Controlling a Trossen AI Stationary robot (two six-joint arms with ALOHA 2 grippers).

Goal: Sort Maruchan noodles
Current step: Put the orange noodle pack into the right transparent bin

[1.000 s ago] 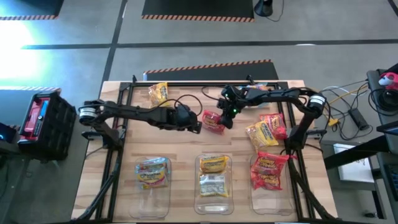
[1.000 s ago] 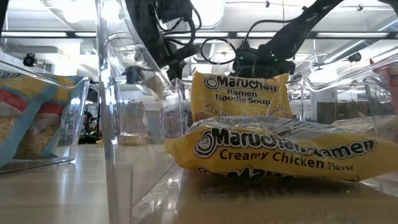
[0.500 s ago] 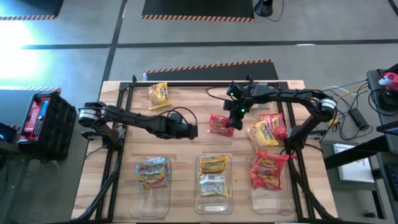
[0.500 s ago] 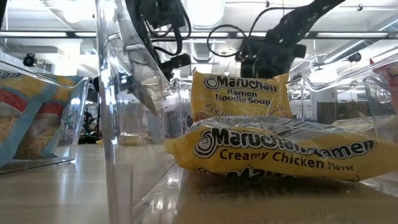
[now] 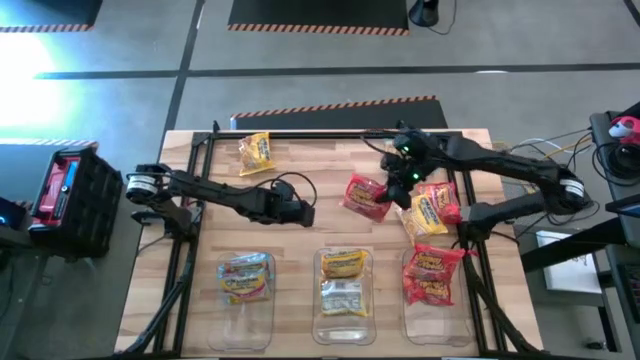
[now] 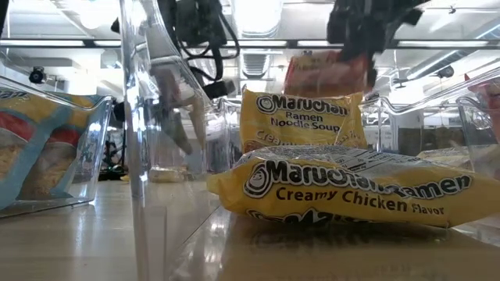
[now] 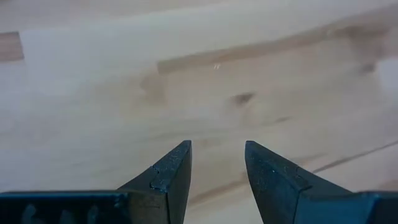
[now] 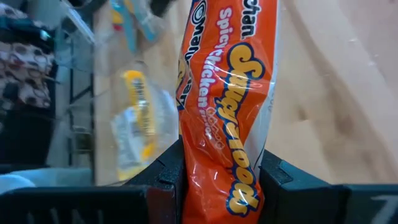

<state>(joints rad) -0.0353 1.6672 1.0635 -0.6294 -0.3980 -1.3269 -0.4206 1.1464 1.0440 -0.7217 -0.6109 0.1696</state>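
A red Maruchan noodle packet point(image 5: 367, 196) hangs above the table's middle, with my right gripper point(image 5: 398, 186) shut on it; the low view shows the red packet point(image 6: 324, 74) high above the bins. My left gripper point(image 5: 305, 212) stands open over bare wood left of centre, nothing between its fingers point(image 7: 171, 177). A yellow packet point(image 5: 255, 150) lies flat at the far left. A yellow packet point(image 5: 420, 213) and a red one point(image 5: 443, 200) lie at the right. Three clear bins along the near edge hold a blue-multicoloured packet point(image 5: 245, 276), yellow packets point(image 5: 343, 280) and red packets point(image 5: 432, 272). My right gripper pinches one end of the red packet point(image 8: 225, 177) between its two fingers point(image 8: 169, 171), one on each flat face. The fingers slant down from the table's far right side. The packet reaches out beyond the fingertips toward the table's left, clear of the table.
A black frame point(image 5: 300, 133) runs along the far edge and down both sides of the wooden table point(image 5: 300, 240). The bins' clear walls point(image 6: 141, 117) stand tall along the near edge. Bare wood lies between the bins and the loose packets.
My right gripper, still shut on the red packet, has risen and gone toward the table's right edge; the packet has come up off the table and now hangs clear. My left gripper has sunk a little and drawn back toward the near edge, away from that packet.
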